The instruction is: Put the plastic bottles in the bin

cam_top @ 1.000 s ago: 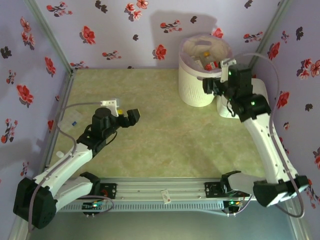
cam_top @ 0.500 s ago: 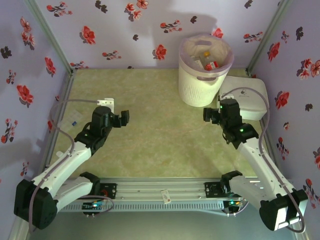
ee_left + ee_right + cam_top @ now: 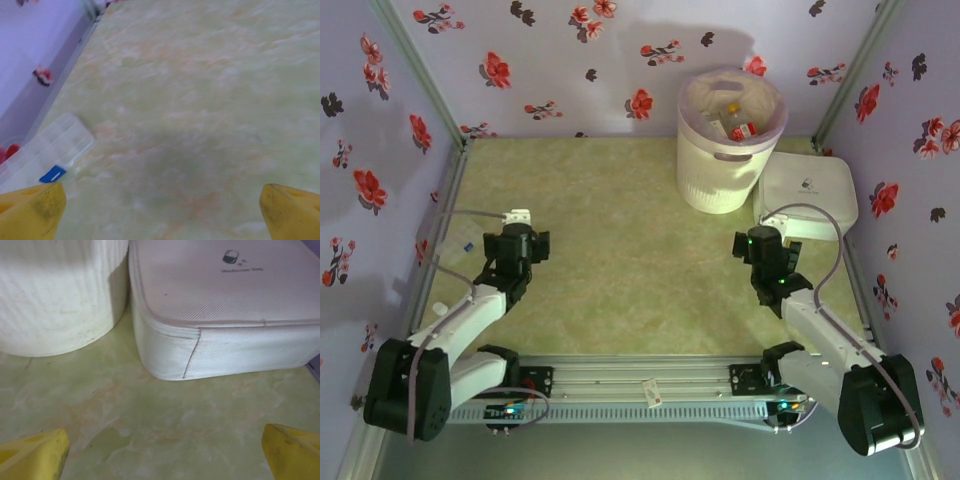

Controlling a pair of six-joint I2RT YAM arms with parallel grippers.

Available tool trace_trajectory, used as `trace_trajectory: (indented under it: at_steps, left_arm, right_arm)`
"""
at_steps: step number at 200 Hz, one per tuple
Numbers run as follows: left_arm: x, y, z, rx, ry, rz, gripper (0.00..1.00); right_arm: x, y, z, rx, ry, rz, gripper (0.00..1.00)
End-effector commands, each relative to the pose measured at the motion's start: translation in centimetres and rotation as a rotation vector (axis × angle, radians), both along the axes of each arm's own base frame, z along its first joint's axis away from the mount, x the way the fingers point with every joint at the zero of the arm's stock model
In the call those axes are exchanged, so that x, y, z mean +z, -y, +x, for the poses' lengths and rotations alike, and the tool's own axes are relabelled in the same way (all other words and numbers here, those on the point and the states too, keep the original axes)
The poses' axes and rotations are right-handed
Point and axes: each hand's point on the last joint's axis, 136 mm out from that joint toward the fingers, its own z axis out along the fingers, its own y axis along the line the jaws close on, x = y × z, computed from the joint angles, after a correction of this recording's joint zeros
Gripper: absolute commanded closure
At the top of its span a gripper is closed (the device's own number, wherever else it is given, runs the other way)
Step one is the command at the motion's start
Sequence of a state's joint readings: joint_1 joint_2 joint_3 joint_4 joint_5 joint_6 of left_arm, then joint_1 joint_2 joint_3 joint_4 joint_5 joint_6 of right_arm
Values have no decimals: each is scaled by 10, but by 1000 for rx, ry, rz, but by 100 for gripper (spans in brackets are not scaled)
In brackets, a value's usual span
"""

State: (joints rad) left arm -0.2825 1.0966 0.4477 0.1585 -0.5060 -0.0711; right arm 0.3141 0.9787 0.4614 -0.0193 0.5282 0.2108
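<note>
Both stood open and empty, my left pincer (image 3: 160, 212) and right pincer (image 3: 162, 452). One clear container (image 3: 50, 150) hugged the tabletop's (image 3: 200, 100) left edge; the wall (image 3: 30, 60) could block my grip there.

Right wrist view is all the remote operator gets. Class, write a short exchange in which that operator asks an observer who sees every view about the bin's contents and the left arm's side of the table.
Operator: I see only the bin's ribbed side. Is anything inside?
Observer: Yes. From above, the bin holds bottles, and one shows a red label.
Operator: Is anything lying on the left arm's side?
Observer: A clear plastic item with a blue patch lies beside the left wall. I cannot tell whether it is a bottle.
</note>
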Motion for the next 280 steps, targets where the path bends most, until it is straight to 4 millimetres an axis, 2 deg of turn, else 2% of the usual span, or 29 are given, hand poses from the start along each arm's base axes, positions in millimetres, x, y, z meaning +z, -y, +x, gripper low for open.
trace_trajectory:
  at_steps: [1, 43, 86, 130, 139, 148, 153, 162, 184, 195, 207, 222, 231, 235, 240, 244, 255, 269, 280]
  left_arm:
    - [3, -16, 10, 46, 86, 8, 0]
    - [-11, -25, 20, 20, 73, 19, 0]
    - [-8, -25, 35, -3, 121, -3, 0]
    - [-5, -20, 57, -33, 156, 8, 0]
    - [-7, -19, 62, -42, 162, -2, 0]
    - [-19, -18, 68, -66, 157, -33, 0]
    - [-17, -21, 73, -50, 172, -34, 0]
    - [-23, -28, 72, -35, 130, -80, 0]
    - [-25, -38, 68, -24, 182, -128, 0]
    - [-28, -36, 68, -38, 179, -136, 0]
    - [-30, -31, 69, -66, 178, -144, 0]
    - [-31, -30, 68, -72, 181, -146, 0]
    - [-31, -30, 68, -74, 184, -145, 0]
    - [-32, -30, 68, -73, 183, -144, 0]
    - [-31, -30, 68, -73, 186, -144, 0]
    - [-31, -30, 68, -73, 186, -145, 0]
    - [-32, -31, 68, -72, 184, -144, 0]
    - [-31, -30, 68, -73, 184, -144, 0]
    - [-32, -30, 68, -73, 183, -144, 0]
  right_arm:
    - [24, 12, 11, -69, 125, -44, 1]
    - [2, 24, 13, -93, 145, -43, 1]
    - [-14, 39, 15, -132, 175, -13, 1]
    - [-14, 52, 32, -157, 192, -2, 1]
    - [-14, 53, 37, -155, 200, -1, 1]
    - [-13, 53, 43, -149, 211, 0, 1]
    - [-14, 53, 46, -147, 213, -1, 1]
    - [-13, 53, 53, -140, 222, -1, 1]
    - [-18, 56, 65, -141, 248, -6, 1]
    - [-25, 61, 69, -158, 276, -13, 0]
    - [-29, 55, 70, -133, 215, 6, 1]
    - [-28, 52, 70, -104, 259, 3, 1]
    - [-37, 45, 71, -64, 226, 23, 1]
    - [-41, 47, 72, -75, 219, 20, 1]
    - [-36, 51, 76, -93, 270, 2, 1]
    - [-39, 51, 78, -93, 268, 0, 0]
    - [-44, 53, 74, -101, 194, 37, 1]
    - [-40, 56, 77, -105, 257, 24, 1]
    - [-44, 55, 75, -106, 211, 35, 1]
